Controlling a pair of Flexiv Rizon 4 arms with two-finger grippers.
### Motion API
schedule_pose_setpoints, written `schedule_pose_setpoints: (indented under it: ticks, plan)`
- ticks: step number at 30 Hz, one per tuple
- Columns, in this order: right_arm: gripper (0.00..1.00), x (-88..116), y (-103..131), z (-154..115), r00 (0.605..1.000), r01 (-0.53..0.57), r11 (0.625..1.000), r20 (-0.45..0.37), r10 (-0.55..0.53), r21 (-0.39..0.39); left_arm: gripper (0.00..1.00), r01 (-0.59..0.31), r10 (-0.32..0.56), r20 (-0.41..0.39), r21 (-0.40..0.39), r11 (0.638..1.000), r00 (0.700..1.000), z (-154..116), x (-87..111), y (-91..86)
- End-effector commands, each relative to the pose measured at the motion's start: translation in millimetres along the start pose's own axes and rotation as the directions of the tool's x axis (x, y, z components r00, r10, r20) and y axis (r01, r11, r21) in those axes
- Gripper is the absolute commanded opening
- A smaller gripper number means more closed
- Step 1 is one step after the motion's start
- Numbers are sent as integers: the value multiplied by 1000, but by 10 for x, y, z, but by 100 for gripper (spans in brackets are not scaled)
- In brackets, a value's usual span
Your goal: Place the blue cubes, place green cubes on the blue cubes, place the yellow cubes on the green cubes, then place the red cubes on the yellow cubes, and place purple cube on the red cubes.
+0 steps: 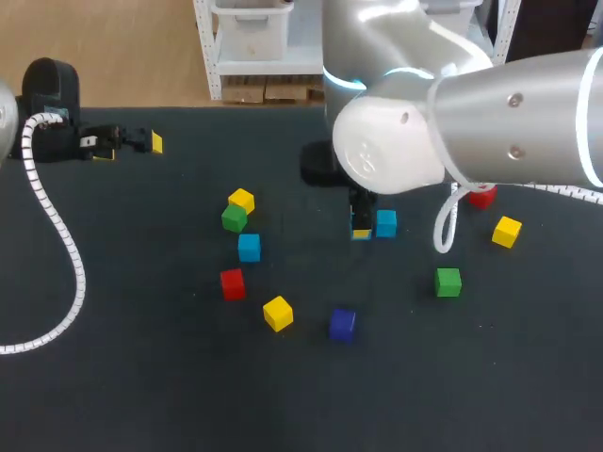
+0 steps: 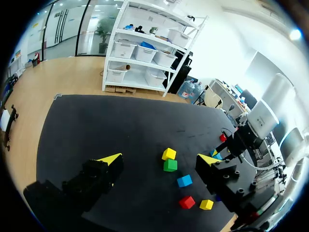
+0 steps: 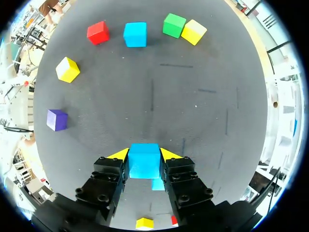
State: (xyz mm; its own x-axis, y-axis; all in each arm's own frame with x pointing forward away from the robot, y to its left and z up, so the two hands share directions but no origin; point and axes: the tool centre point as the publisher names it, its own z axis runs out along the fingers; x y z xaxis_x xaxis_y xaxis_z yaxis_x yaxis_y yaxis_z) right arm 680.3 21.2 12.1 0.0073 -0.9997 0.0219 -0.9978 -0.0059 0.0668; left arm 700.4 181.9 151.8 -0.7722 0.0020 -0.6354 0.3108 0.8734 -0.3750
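Many cubes lie on your black tabletop (image 1: 141, 377). On the left side a yellow cube (image 1: 241, 200) and a green cube (image 1: 234, 218) touch each other. Near them, each on its own, sit a left blue cube (image 1: 249, 247), a red cube (image 1: 232, 282), a second yellow cube (image 1: 277, 313) and the purple cube (image 1: 342, 324). On the right side lie a second green cube (image 1: 448, 281), a third yellow cube (image 1: 506, 231) and a second red cube (image 1: 482, 196), which is partly hidden by your right arm (image 1: 509, 122).

That big arm covers the middle of the head view, so you can hardly see the right gripper (image 1: 361, 224) there. A middle blue cube (image 1: 386, 223) sits just beside it.

The right wrist view shows you what the head view hides. A held blue cube (image 3: 144, 159) sits between the right fingers (image 3: 119, 154). Both fingers press on its sides, so they stand just as far apart as the cube is wide. This cube hangs above the tabletop. The second green cube does not show in this view.

Your left gripper (image 2: 159, 158) is at the far left of the tabletop, well apart from all the cubes. Its fingers are spread wide and touch no cube.
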Motion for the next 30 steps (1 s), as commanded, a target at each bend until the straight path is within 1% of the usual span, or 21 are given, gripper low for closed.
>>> schedule_pose_setpoints:
  ticks: [1, 10, 13, 15, 19, 30]
  plan:
    - [18, -21, -97, 19, 1000, 1, 1000, -8, -1, -10, 100, -2, 2, 7, 12, 1000, 1000, -1, 13, 25]
    - [18, -27, -216, 67, 1000, -15, 1000, -2, 15, -23, 100, -2, 2, 7, 12, 1000, 1000, -1, 13, 25]
    - [16, -26, -241, 92, 999, -37, 999, 4, 38, -37, 100, -2, 2, 7, 12, 1000, 1000, -1, 13, 25]
    - [15, -23, -238, 94, 999, -45, 998, 8, 45, -41, 100, -2, 2, 7, 12, 1000, 1000, -1, 13, 25]
    - [14, -20, -226, 99, 998, -55, 998, 4, 56, -43, 100, -2, 2, 7, 12, 1000, 1000, -1, 13, 25]
    - [15, -22, -234, 137, 997, -70, 996, 14, 71, -56, 100, -2, 2, 7, 12, 1000, 1000, -1, 13, 25]
